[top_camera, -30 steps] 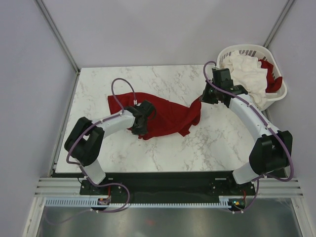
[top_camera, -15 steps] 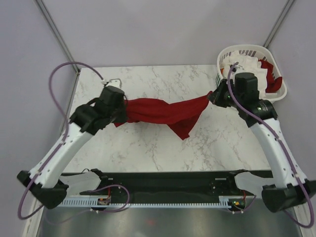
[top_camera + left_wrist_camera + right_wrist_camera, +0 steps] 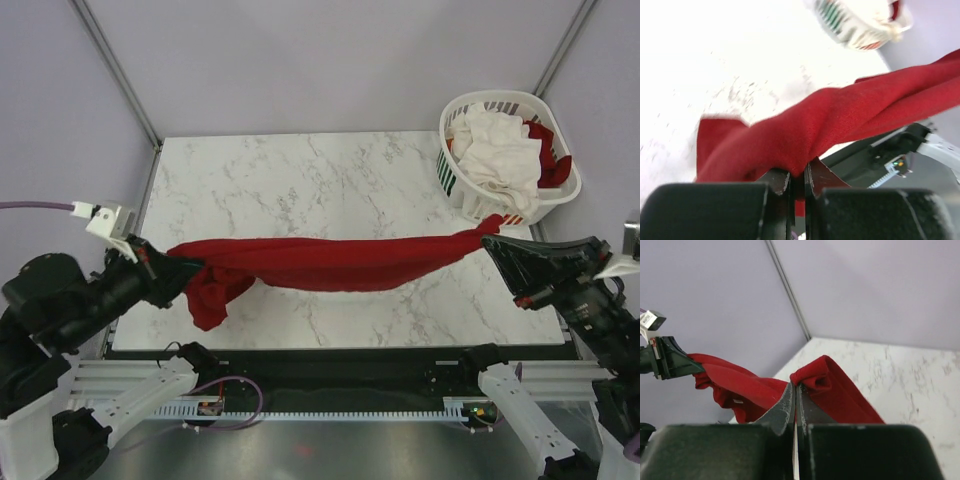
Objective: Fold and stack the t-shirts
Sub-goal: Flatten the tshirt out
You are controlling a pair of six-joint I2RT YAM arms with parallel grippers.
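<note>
Early going: the dark red t-shirt [image 3: 330, 262] hangs stretched like a rope above the near counter [image 3: 330, 180], one end pinched in the left hand [image 3: 160, 263], the other in the right hand [image 3: 497, 243]. Nothing is folded or stacked yet (no pile anywhere). The white t-shirts [image 3: 495, 150], and seemingly a second red shirt [image 3: 553, 168], lie in the basket [image 3: 500, 97] far right.

You have a white marble-patterned table [image 3: 330, 170] before you, evenly lit, with only soft shadows on it. Plain pale lilac walls [image 3: 330, 60] close it in behind and on both sides, and slanting metal posts [image 3: 115, 70] rise at the far corners. Along the near edge run a black base plate [image 3: 330, 365] and a white slotted cable duct [image 3: 330, 408].
</note>
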